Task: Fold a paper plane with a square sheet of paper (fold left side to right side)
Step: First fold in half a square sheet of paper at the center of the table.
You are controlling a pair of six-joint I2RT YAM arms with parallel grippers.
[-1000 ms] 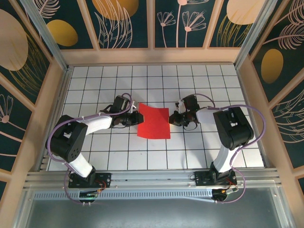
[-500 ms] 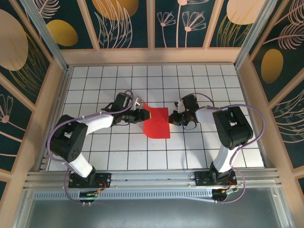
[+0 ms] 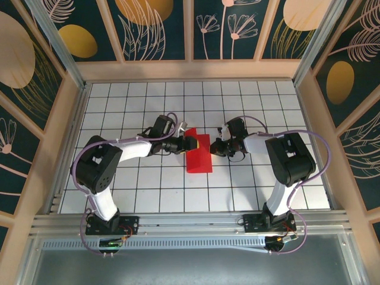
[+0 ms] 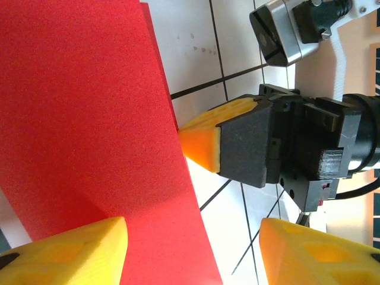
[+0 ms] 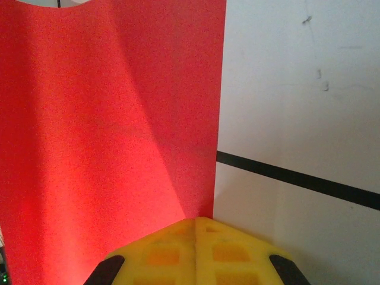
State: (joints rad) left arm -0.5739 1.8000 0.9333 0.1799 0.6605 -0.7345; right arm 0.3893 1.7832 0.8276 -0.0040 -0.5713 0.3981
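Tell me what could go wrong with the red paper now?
1. The left fingers stand open and the paper bulges, not creased flat, so the folded flap may spring back open.
2. The shut right fingers sit at the paper's very edge, so it might slide and the sides could end up uneven.
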